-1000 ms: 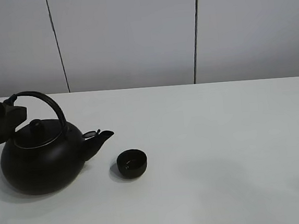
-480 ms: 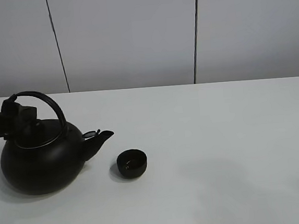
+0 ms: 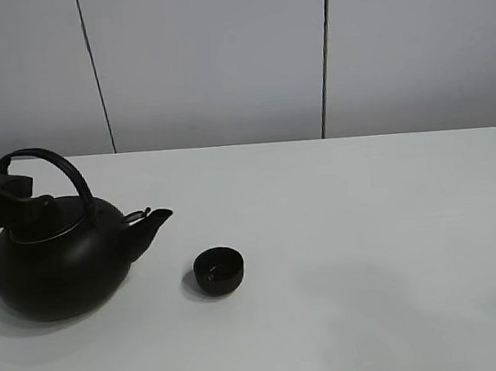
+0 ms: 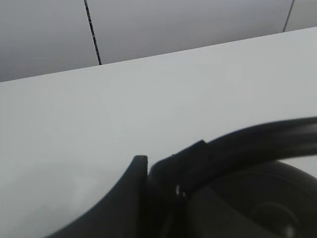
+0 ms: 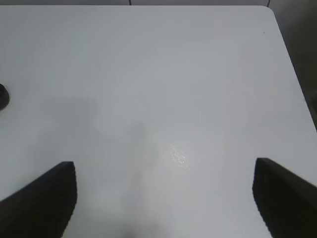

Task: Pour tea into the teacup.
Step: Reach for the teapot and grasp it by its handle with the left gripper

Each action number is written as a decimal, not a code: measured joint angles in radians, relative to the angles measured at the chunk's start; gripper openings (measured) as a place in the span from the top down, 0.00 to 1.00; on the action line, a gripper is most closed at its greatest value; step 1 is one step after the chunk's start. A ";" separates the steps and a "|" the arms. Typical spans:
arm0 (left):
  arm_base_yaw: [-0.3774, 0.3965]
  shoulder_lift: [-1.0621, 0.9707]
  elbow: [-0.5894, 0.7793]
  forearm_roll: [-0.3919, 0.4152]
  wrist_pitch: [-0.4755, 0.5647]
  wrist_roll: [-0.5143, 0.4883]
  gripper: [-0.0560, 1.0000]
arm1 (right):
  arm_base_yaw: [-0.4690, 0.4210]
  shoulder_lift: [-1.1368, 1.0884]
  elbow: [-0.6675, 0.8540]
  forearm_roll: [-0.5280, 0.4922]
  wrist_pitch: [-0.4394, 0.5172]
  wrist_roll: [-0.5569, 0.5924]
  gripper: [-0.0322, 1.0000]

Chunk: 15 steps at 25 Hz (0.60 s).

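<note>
The small black teacup (image 3: 218, 270) stands on the white table (image 3: 365, 227), just right of the kettle's spout (image 3: 153, 218). Its edge also shows in the right wrist view (image 5: 2, 96). The big black kettle (image 3: 60, 267) sits at the far left. My left gripper (image 3: 4, 194) is shut on the left part of its arched handle (image 3: 55, 163). In the left wrist view one finger (image 4: 134, 171) presses against the handle (image 4: 237, 144). My right gripper (image 5: 164, 166) is open and empty over bare table, and is out of the exterior view.
Grey wall panels (image 3: 211, 58) stand behind the table's far edge. The table's right edge and corner (image 5: 277, 29) show in the right wrist view.
My left gripper has come in from the left and closed on the kettle's handle. The kettle has shifted a little to the left, its spout further from the teacup. The teacup has not moved.
</note>
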 joint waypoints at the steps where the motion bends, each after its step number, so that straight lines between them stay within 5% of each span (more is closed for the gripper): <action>1: 0.000 0.001 0.000 0.003 -0.003 0.002 0.84 | 0.000 0.000 0.000 0.000 0.000 0.000 0.33; 9: 0.000 -0.002 -0.012 0.045 0.013 0.012 0.84 | 0.000 0.000 0.000 0.000 0.000 0.000 0.33; 15: 0.000 -0.039 -0.073 0.102 0.161 0.029 0.85 | 0.000 0.000 0.000 0.000 0.000 0.000 0.33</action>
